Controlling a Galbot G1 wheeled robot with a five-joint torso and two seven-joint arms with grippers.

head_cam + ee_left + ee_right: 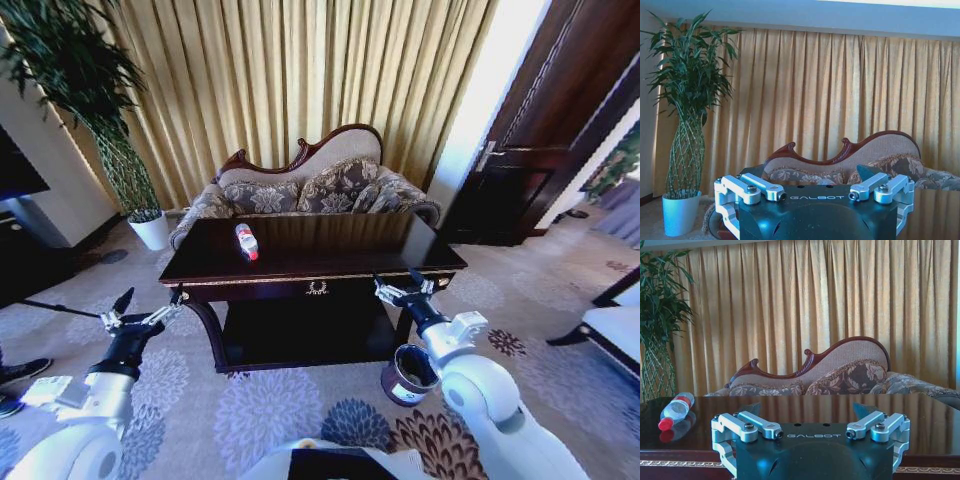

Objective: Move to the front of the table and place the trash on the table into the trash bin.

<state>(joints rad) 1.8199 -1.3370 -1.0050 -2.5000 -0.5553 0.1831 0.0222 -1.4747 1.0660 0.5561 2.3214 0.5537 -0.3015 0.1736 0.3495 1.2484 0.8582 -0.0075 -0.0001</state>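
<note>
The big dark table [400,255] stands in front of the robot, with a gold emblem on its front drawer and a lower shelf under the top. Behind the table is a sofa [320,185] with flowery cushions, and behind that hang long gold curtains [300,70].

On the table top, toward its left side, lies a clear plastic bottle [246,241] with a red label and a red cap. It lies on its side, and the cap end points toward the table's front edge. In the right wrist view the same bottle [675,410] lies on the shiny top, and its reflection shows in the wood.

The trash bin [408,374] stands on the carpet just in front of the table's right front leg — small, round and dark, with a white label on its side. Its open top faces up. I cannot tell if anything is inside it.

The left gripper [145,306] hangs in the air near the table's left front corner, fingers apart, holding nothing. The right gripper [404,286] hangs at the table's front edge on the right side, well above the bin — fingers apart too, and empty.

A tall plant in a white pot [152,231] stands on the floor beyond the table's left end.
</note>
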